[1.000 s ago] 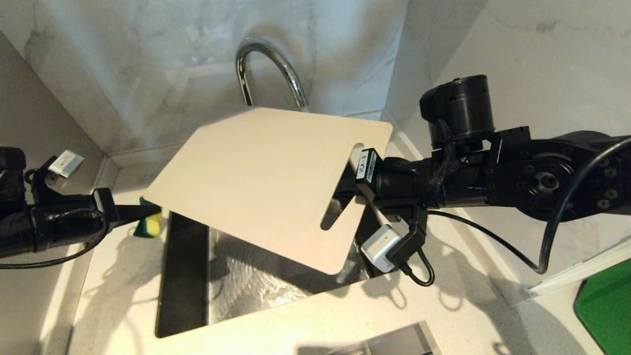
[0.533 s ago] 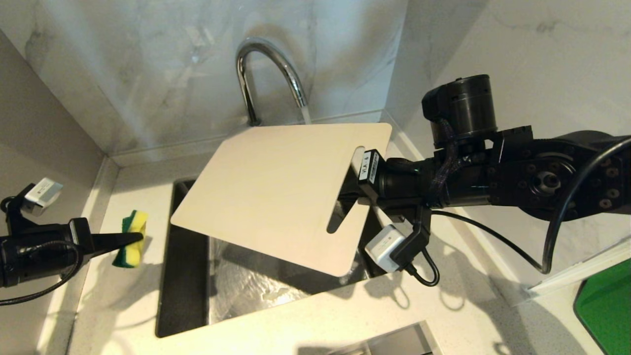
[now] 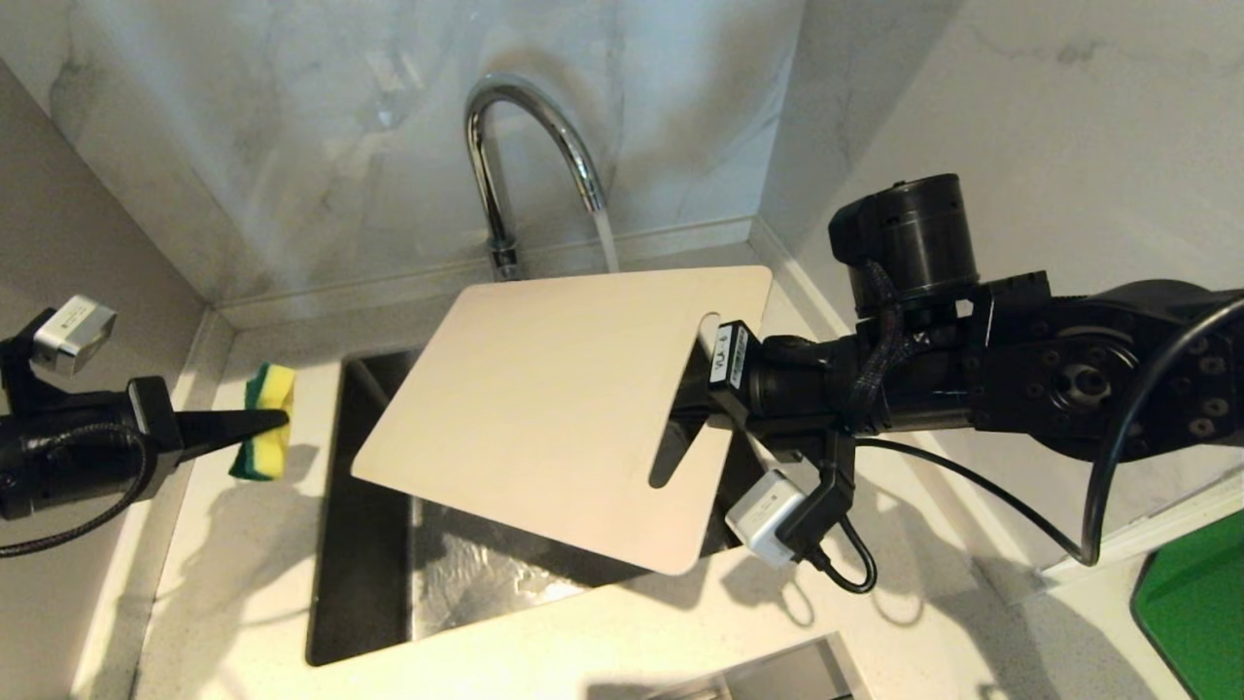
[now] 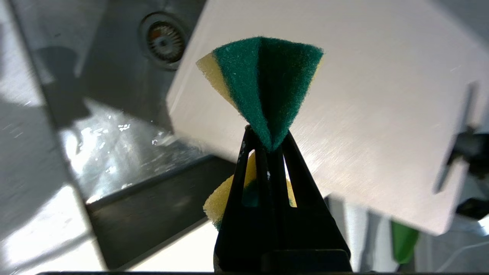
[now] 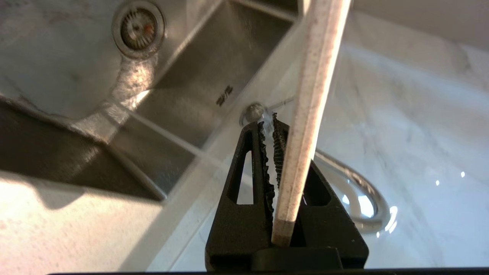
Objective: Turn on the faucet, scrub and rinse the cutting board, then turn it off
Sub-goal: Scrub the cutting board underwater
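Clamping the yellow-green sponge [image 3: 263, 422], the left hand [image 3: 277, 418] hovered over the table, well left of the cutting board [image 3: 554, 408]. The right hand [image 3: 692, 389] gripped that board's handle end, tilted over the sink [image 3: 369, 574] beneath the running faucet [image 3: 525, 126].

The tilted cutting board [image 3: 554, 408] roofs most of my sink [image 3: 364, 544] (left strip open); faucet [image 3: 530, 146] blocks behind.

Glossy chrome faucet [image 3: 530, 146], matt smooth plastic cutting board [image 3: 554, 408], brushed steel sink [image 3: 466, 574]
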Robot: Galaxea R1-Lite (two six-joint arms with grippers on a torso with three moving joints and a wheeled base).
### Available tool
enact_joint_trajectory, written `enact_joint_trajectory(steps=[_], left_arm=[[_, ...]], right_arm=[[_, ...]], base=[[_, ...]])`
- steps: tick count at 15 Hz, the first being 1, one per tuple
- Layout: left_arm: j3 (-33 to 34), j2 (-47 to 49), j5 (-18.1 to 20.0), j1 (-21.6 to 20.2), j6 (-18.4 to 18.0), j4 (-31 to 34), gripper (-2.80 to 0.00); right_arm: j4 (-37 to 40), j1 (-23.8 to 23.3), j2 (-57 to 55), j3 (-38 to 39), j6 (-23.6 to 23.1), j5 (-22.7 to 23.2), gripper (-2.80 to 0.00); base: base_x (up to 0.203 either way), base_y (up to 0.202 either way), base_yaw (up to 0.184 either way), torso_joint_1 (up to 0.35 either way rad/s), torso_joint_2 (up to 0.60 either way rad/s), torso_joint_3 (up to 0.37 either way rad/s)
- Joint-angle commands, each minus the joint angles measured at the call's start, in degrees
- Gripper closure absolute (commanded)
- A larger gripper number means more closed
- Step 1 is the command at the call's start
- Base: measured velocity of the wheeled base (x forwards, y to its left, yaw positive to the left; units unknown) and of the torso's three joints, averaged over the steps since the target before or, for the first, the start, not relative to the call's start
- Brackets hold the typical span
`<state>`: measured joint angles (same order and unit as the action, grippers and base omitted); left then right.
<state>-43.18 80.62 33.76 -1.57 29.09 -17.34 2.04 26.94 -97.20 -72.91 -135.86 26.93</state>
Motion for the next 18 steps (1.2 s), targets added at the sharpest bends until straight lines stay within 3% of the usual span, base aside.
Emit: enact_joint_trajectory(steps=[1, 4, 8, 11, 14, 18], left_arm=[[-5.7, 0.3, 0.0, 2.2, 1.7, 3.1, 0.0], [-10.6, 1.6, -0.7, 6.3, 3.9, 5.8, 0.0], [-14.6, 5.4, -5.3, 14.0, 4.0, 6.0, 0.0], [-17.1, 6.8, -8.8, 19.2, 4.1, 6.0, 0.0], [-21.3, 6.3, -9.1, 19.8, 5.0, 6.7, 0.0], [-22.8, 5.7, -8.5, 16.8, 5.8, 6.4, 0.0]], right_arm=[[0.0, 0.8, 0.8, 1.9, -0.8, 0.2, 0.0], [-0.1, 3.5, 0.9, 3.0, -0.8, -0.2, 0.0], [0.0, 7.3, 1.8, 4.1, -0.8, -2.1, 0.0], [0.0, 5.8, 1.1, 4.1, -0.7, -2.4, 0.0], [-0.1, 2.1, -2.7, 1.8, -0.9, -2.3, 0.0], [0.0, -0.5, -7.1, -2.3, -1.3, -2.6, 0.0]], base=[[0.0, 0.0, 0.0, 0.0, 0.0, 0.0], [0.0, 0.0, 0.0, 0.0, 0.0, 0.0], [0.0, 0.0, 0.0, 0.0, 0.0, 0.0], [0.0, 0.0, 0.0, 0.0, 0.0, 0.0], [0.0, 0.0, 0.0, 0.0, 0.0, 0.0], [0.0, 0.0, 0.0, 0.0, 0.0, 0.0]])
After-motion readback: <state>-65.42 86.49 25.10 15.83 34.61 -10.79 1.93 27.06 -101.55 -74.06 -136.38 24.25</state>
